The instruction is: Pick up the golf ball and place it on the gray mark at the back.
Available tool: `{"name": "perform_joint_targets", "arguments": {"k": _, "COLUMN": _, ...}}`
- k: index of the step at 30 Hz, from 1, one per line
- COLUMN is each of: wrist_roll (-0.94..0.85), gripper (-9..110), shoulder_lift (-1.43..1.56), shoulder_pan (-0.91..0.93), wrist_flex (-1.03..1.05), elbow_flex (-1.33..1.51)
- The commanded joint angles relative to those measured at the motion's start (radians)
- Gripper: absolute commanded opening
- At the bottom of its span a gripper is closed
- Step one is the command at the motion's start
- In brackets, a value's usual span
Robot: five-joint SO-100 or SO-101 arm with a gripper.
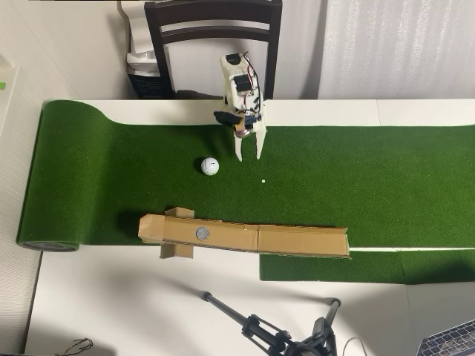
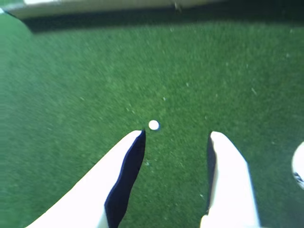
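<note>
The white golf ball [image 1: 210,166] lies on the green turf [image 1: 371,178], left of my gripper in the overhead view. In the wrist view only its edge shows, at the right border [image 2: 299,165]. My white gripper [image 1: 249,157] is open and empty, its two fingers pointing down at the turf to the right of the ball and apart from it. In the wrist view the gripper [image 2: 176,135] stands just short of a tiny white dot [image 2: 153,125] on the turf. The gray mark [image 1: 202,233] is a round spot on the tan cardboard strip [image 1: 297,239].
A dark chair [image 1: 215,30] stands behind the arm base. A black tripod [image 1: 274,334] lies on the white table below the cardboard. A rolled turf end [image 1: 48,245] sits at the left. The tiny white dot also shows in the overhead view [image 1: 263,180].
</note>
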Motion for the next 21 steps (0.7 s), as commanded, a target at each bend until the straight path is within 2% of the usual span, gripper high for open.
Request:
{"name": "perform_joint_targets", "arguments": {"k": 1, "wrist_roll": -0.014, "gripper": 22, "shoulder_lift": 0.069, "shoulder_pan": 0.003, "wrist_flex": 0.072, "elbow_flex": -0.186}}
{"name": "perform_joint_targets", "arguments": {"k": 5, "wrist_roll": -0.071, "gripper": 25, "shoulder_lift": 0.067, "shoulder_pan": 0.023, "wrist_flex": 0.11, "elbow_flex": -0.221}}
{"name": "perform_joint_targets", "arguments": {"k": 13, "wrist_roll": -0.299, "gripper": 49, "shoulder_lift": 0.072, "shoulder_pan": 0.195, "wrist_flex": 0.112, "elbow_flex": -0.225}}
{"name": "perform_joint_targets", "arguments": {"k": 21, "wrist_roll": -0.416, "gripper": 55, "shoulder_lift": 0.069, "shoulder_pan": 0.273, "wrist_flex": 0.135, "elbow_flex": -0.206}}
